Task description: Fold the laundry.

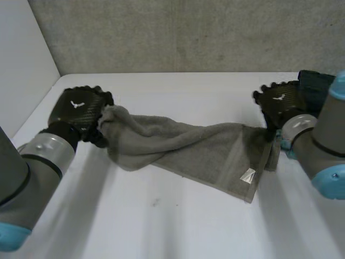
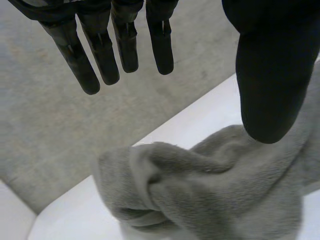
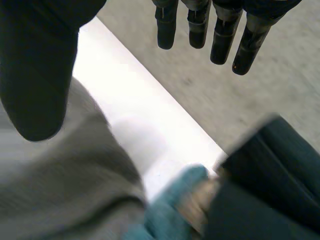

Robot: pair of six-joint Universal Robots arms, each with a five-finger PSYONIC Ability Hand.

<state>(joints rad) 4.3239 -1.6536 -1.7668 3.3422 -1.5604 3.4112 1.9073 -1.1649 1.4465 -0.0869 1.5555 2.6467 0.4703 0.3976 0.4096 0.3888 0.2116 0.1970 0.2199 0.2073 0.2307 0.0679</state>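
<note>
Grey towel (image 1: 188, 145) lies twisted across the surface (image 1: 161, 226), left hand (image 1: 80, 110) and right hand (image 1: 277, 102) both spread wide over its ends. Grabbing that bunched-up left end probably means a lopsided fold.

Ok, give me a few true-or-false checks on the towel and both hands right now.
1. The grey towel lies smooth and neatly folded. False: it is rumpled, bunched up at the left hand's end.
2. The left hand has straight fingers and pinches nothing. True.
3. The right hand is curled tight round the towel. False: its fingers are straight, open.
4. A white label shows near the towel's right end. True.
5. A dark teal cloth lies beside the right hand. True.
</note>
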